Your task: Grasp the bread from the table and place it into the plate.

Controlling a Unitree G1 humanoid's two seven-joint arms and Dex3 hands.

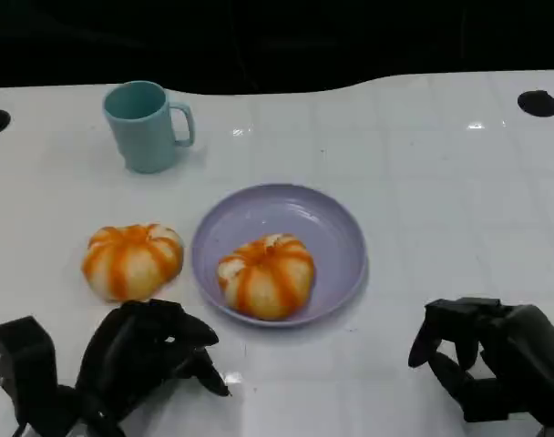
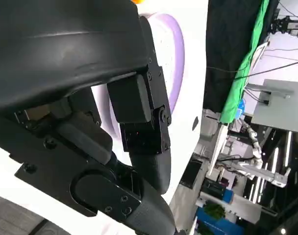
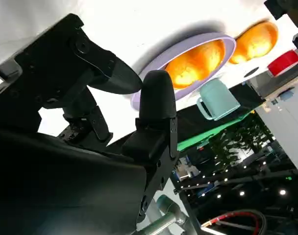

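Two orange-striped round breads are in the head view. One bread [image 1: 267, 275] lies inside the lavender plate [image 1: 341, 228] toward its near-left rim. The other bread [image 1: 131, 260] sits on the white table just left of the plate. My left hand [image 1: 145, 357] hovers at the near edge, just below the loose bread, with its fingers apart and holding nothing. My right hand [image 1: 496, 355] sits at the near right, fingers curled and nearly closed, with nothing in it. The right wrist view shows the plate [image 3: 154, 63], both breads [image 3: 198, 61] [image 3: 257, 41] and the mug [image 3: 215, 100].
A teal mug [image 1: 145, 125] stands at the back left, handle to the right. Black round holes [image 1: 538, 102] mark the table's far corners. The plate's rim [image 2: 176, 54] appears past my left hand's fingers [image 2: 144, 132].
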